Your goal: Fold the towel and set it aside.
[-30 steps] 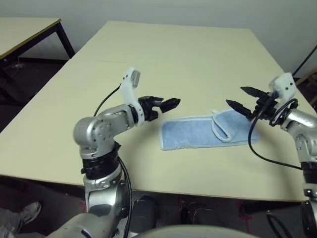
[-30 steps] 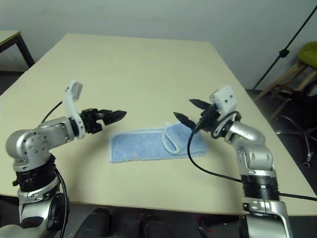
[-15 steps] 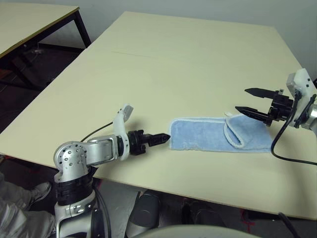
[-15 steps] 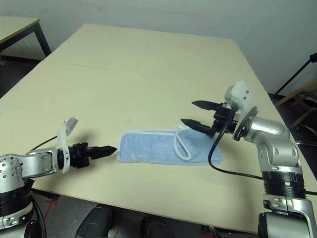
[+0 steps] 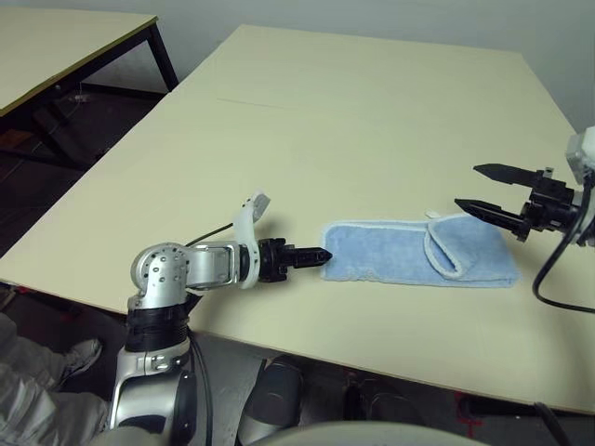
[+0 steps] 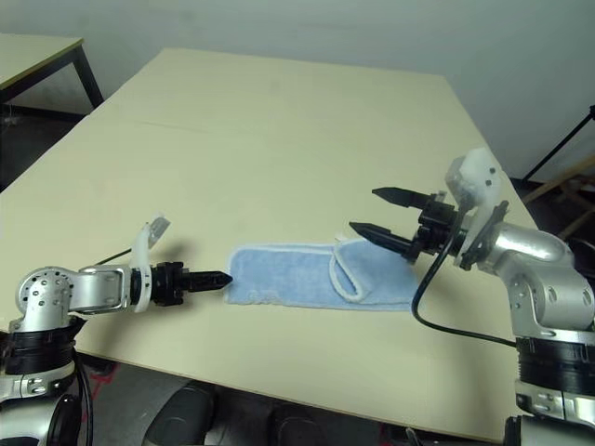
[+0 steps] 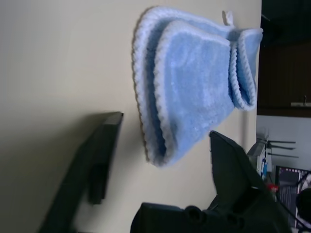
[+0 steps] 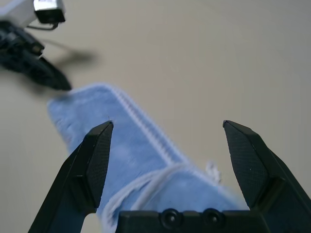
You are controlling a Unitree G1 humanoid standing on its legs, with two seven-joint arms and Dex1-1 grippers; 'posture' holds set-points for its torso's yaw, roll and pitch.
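1. Towel (image 5: pixel 418 252): light blue with a white stitched border, lying flat on the near part of the beige table (image 5: pixel 372 121) as a long narrow strip, folded lengthwise. The end toward the robot's right is turned back over the strip, making a short extra flap; a small white loop sticks out at the far edge by that flap.
2. Left wrist view shows two layers at the towel's near end, edges slightly offset. No embroidered mark can be made out in any view.
3. Left gripper (image 5: pixel 314 256): low over the table, pointing at the towel's left end, tips just beside or at its edge. Contact cannot be confirmed from the head views. In the left wrist view its fingers (image 7: pixel 92 165) stand apart, one resting along the tabletop, with the towel's end between and ahead of them; nothing clamped.
4. Right gripper (image 6: pixel 376 212): raised above the towel's folded-over end, jaws spread wide, holding nothing.
5. Right arm is cut off at the picture edge in the left eye view.
6. Second table (image 5: pixel 56 37) at far left, partly out of frame.
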